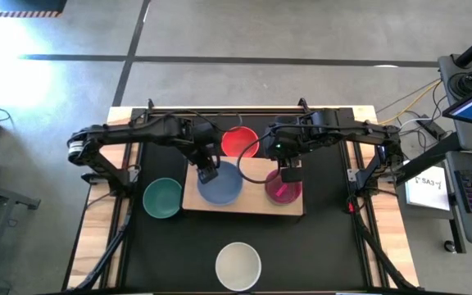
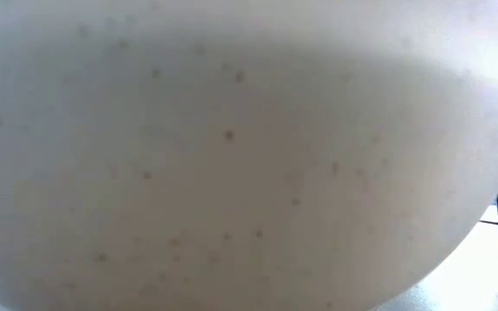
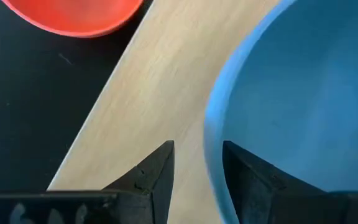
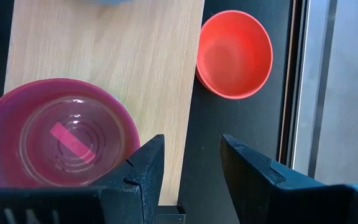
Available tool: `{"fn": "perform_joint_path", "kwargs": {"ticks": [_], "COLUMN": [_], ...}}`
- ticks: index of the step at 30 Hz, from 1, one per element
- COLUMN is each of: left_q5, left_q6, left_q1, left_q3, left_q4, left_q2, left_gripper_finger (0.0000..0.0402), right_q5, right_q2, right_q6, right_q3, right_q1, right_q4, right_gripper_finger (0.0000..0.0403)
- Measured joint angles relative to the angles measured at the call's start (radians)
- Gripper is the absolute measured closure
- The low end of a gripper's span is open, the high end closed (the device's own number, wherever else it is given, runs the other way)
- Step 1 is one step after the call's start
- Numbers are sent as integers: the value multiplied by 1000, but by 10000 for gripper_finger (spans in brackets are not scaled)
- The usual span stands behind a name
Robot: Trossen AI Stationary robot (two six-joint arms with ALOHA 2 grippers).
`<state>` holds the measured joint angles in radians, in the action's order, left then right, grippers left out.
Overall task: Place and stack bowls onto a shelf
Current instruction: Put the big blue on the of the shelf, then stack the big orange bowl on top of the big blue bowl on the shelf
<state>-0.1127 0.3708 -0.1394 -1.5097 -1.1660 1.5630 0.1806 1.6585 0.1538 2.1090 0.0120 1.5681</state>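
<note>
The pale wooden shelf (image 1: 252, 206) lies flat on the black table. A blue-grey bowl (image 1: 220, 183) stands on its left part and a magenta bowl (image 1: 283, 188) on its right part. My left gripper (image 3: 197, 165) is open and points down over the blue-grey bowl's (image 3: 303, 93) far-left rim, one finger outside and one over the inside, touching nothing that I can see. My right gripper (image 4: 191, 162) hangs open above the shelf's edge beside the magenta bowl (image 4: 58, 134). A red bowl (image 1: 238, 141) stands on the table behind the shelf.
A teal-green bowl (image 1: 162, 197) stands on the table left of the shelf. A cream-white bowl (image 1: 238, 265) stands near the table's front edge and fills the low view (image 2: 232, 155). Black table shows between the shelf and the cream-white bowl.
</note>
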Motion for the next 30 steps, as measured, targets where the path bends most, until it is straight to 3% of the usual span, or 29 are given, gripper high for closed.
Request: {"fn": "perform_joint_path", "kwargs": {"ticks": [13,22,25,30], "left_q5": [-35,-21,55,224], "left_q6": [58,-2,-31,-75], "left_q1": [14,44,65,87], "left_q3": [0,-90,-163,-302], "left_q4": [30,31,9,-48], "left_q2": [-68,-102,-108,-108], "left_gripper_finger": [283,283,283,283], "right_q5": [3,3,-24,-186], "right_q2": [0,12,36,83], "right_q6": [-12,-7,-41,-93], "right_q3": [0,0,0,0], "right_q1": [-45,-220,-312,-449], "right_q4": [-1,-157,-185,-201], "right_gripper_finger": [257,257,257,257]}}
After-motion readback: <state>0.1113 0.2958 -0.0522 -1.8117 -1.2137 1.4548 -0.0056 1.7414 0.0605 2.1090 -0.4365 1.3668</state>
